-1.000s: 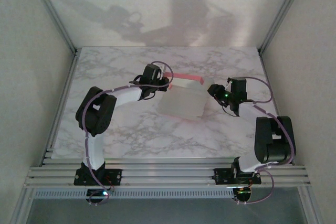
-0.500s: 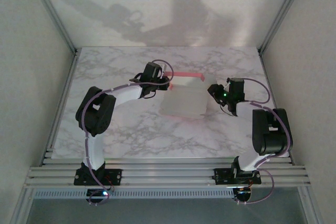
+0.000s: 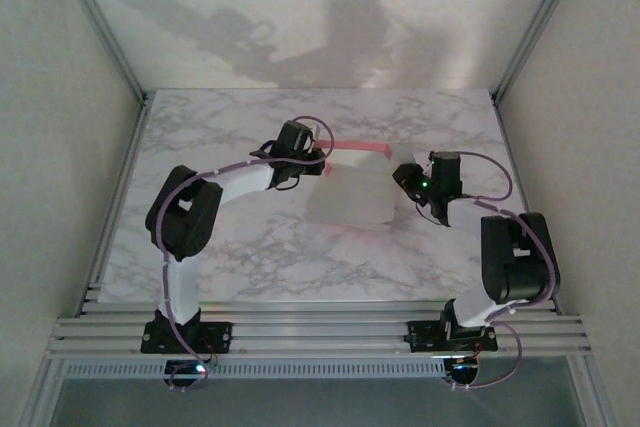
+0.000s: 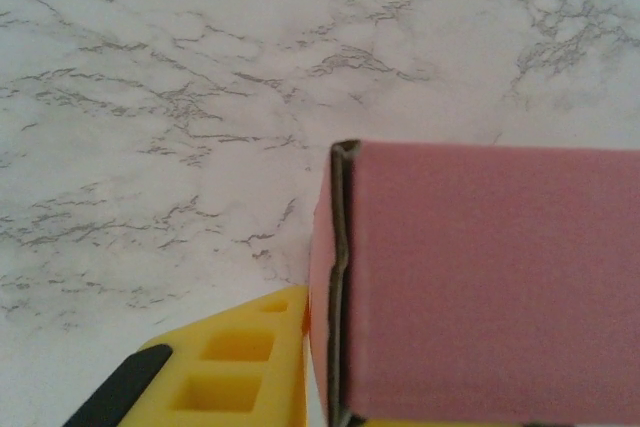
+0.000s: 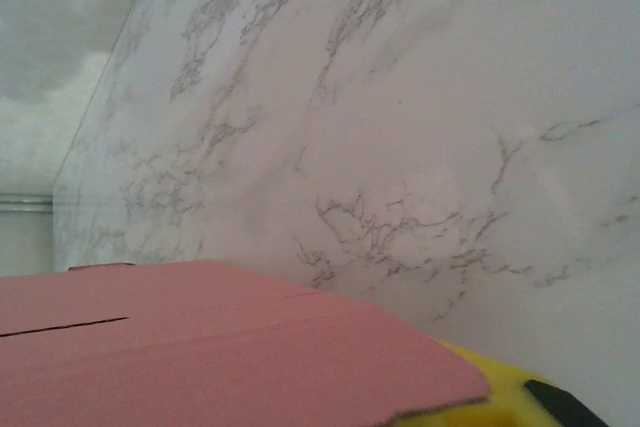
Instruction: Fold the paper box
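The grey-veined marble tabletop (image 3: 230, 247) carries the thin pink-and-white paperboard paper box (image 3: 350, 197) mid-table, between both arms. The left gripper (image 3: 318, 159) pinches its left wall. The right gripper (image 3: 402, 175) meets the right edge — its grip is unclear.

The left arm (image 3: 225, 187) and the right arm (image 3: 495, 222) reach out, wrists turned inward. The left pincer (image 3: 316, 161) is pinched on an edge of the paper box (image 3: 350, 197). The right pincer (image 3: 402, 175) meets its opposite side, grip unclear.
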Motion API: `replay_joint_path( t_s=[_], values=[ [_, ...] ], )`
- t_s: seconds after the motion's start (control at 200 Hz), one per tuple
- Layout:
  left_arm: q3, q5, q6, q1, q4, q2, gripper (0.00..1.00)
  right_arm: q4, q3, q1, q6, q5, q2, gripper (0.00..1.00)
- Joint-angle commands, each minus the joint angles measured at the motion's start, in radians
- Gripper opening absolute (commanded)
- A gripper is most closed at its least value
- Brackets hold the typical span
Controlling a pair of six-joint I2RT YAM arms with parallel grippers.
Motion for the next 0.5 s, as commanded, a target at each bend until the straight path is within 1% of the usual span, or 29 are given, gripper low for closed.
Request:
replay_joint_path(
  t_s=[0.0,0.14,0.26,0.38,0.496],
  values=[
    [0.025,-0.017,-0.013,-0.007,-0.028,-0.007,0.15,-0.033,-0.016,0.004,-0.032,0.044,-0.043,0.31],
    [0.033,-0.021,-0.014,-0.008,-0.036,-0.005,0.15,-0.068,-0.005,0.003,-0.044,0.065,-0.057,0.31],
    [0.037,-0.026,-0.012,-0.007,-0.041,-0.004,0.15,-0.059,-0.004,0.003,-0.037,0.043,-0.059,0.31],
    [0.038,-0.031,-0.012,-0.008,-0.047,-0.001,0.15,-0.055,-0.005,0.002,-0.029,0.021,-0.059,0.26],
    [0.037,-0.036,-0.008,-0.010,-0.049,-0.001,0.15,-0.036,-0.018,0.004,-0.020,0.013,-0.074,0.24]
  ],
)
